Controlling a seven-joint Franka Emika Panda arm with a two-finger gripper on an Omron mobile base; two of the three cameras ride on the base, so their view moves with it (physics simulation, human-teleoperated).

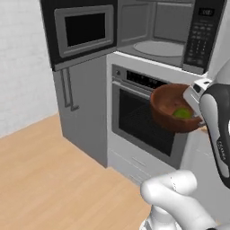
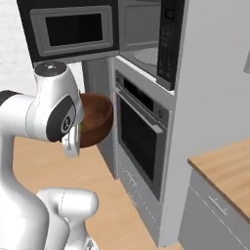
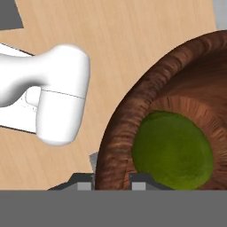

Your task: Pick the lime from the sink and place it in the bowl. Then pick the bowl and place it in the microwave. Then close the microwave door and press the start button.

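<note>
Right at the pincer (image 3: 111,179) sits the brown wooden bowl (image 3: 177,102), its rim pinched between the two tips. Just past them, the round green lime (image 3: 172,150) lies inside. Above, the microwave (image 1: 161,31) stands with its microwave door (image 1: 81,31) open.

- The bowl (image 1: 170,107) is reddish-brown with wood grain rings.
- The lime (image 3: 172,150) is green.
- The microwave door (image 1: 81,31) is black, grey-framed.
- The floor (image 1: 49,175) is pale wood.

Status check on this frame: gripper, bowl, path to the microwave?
Gripper shut on bowl rim, bowl airborne before oven. Lime inside. Microwave door open, cavity above.
</note>
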